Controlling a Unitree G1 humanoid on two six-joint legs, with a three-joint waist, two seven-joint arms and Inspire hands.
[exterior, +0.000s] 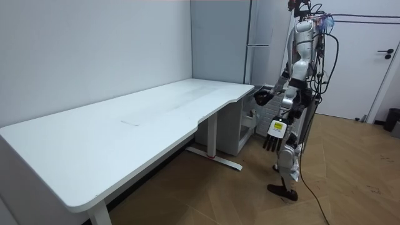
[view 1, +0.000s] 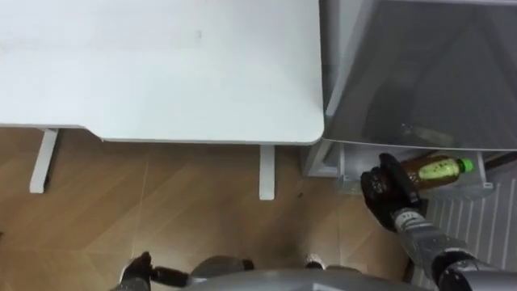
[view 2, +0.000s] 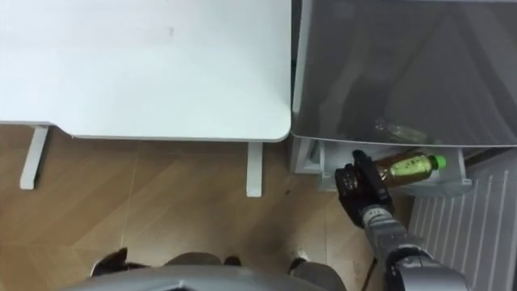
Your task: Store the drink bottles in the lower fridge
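From across the room, the room view gave what the head camera could not: the robot stood upright on the wooden floor at the far end of the long white table. It faced the tall grey fridge against the wall. Its left hand hung at its side nearer the camera, with loose fingers pointing down and holding nothing. Its right hand was raised forward toward the fridge front, about level with the table top, though at that distance its grasp could not be made out. The eye views looked straight down and supplied the detail. The grey upper door stood just beside the table's right edge. Below it the lower fridge was open, with a pale shelf edge and a white ribbed panel to its right. There the black right hand had its fingers wrapped round the bottom end of the bottle, gripping it. This was an amber drink with a yellow-green label and a green cap. It lay on its side at the mouth of the open lower compartment, just under the edge of the upper door, with its cap pointing to the robot's right. I could not tell whether it rested on the shelf.
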